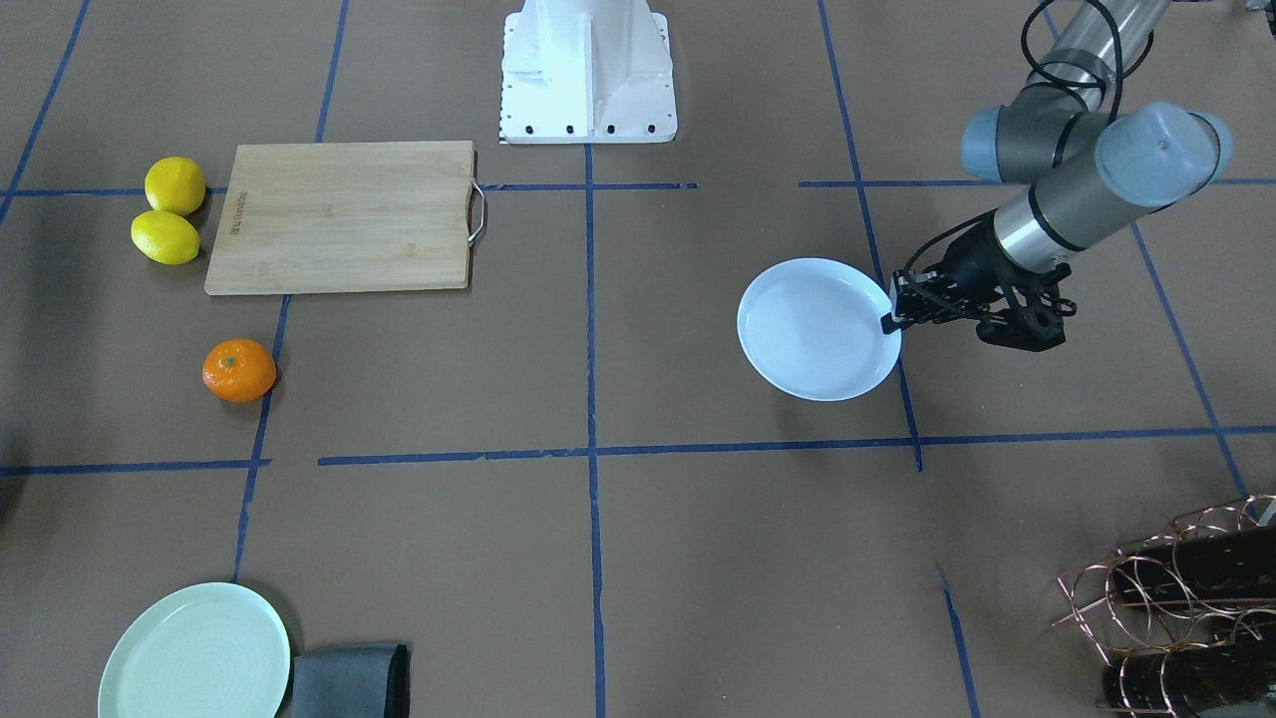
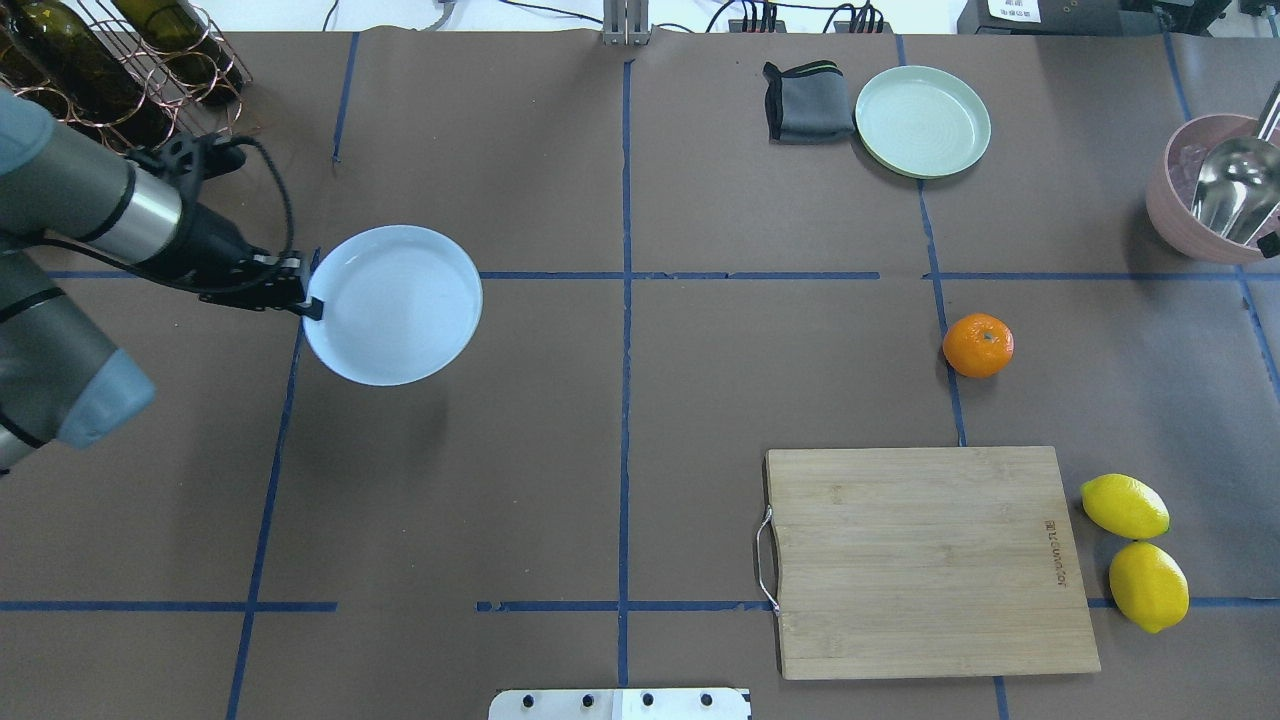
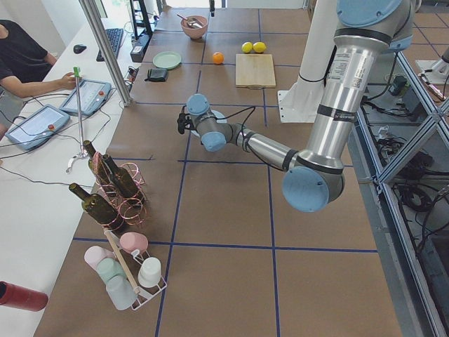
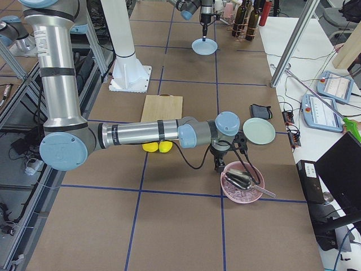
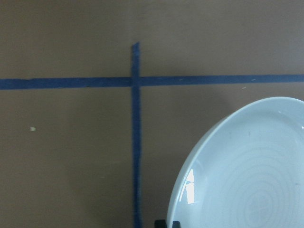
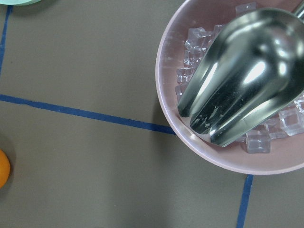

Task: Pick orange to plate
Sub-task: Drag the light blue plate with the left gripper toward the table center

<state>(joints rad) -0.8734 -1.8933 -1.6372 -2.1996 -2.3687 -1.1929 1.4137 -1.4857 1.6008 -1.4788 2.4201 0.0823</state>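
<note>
left gripper (image 2: 308, 298) is clamped on the rim of the plate (image 2: 400, 310), so i'd say it's relocating the plate first. the orange (image 2: 978, 345) sits on the table well apart, near the cutting board (image 2: 930, 560). the right gripper (image 4: 217, 167) is open. next: plate closer, then grab the orange.

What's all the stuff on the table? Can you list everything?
orange: one, bright orange, alone near the cutting board.
plate: one, pale blue, robot's left side.
cloth: one, grey, folded.
second plate: one, mint green, far edge beside cloth.
lemons: two, yellow, beside the board.
cutting board: one, wooden, robot's right side.
bowl: one, pink, holds ice and silver scoop.
bottle rack: one, copper wire, far left corner.
left gripper: one, black, shut on the plate's rim.
right gripper: one, black, beside the bowl; open.
</note>
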